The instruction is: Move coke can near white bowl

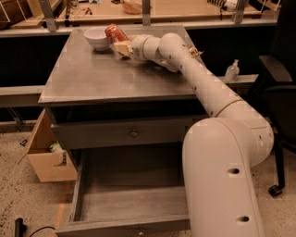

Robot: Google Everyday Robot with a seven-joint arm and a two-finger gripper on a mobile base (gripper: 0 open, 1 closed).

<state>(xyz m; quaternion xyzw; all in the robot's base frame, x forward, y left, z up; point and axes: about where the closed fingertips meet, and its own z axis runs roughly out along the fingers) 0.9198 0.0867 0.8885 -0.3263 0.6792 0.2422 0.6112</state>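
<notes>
The red coke can is tilted in my gripper, at the far left part of the grey cabinet top. The gripper is opening around the can just right of the white bowl, close to the bowl's rim. My white arm reaches across the top from the right. A tan snack bag peeks out behind the arm at the top's right side, mostly hidden.
The cabinet's bottom drawer stands pulled open below the top. A cardboard box sits on the floor at the left. A black chair is at the right. A wooden bench runs behind the cabinet.
</notes>
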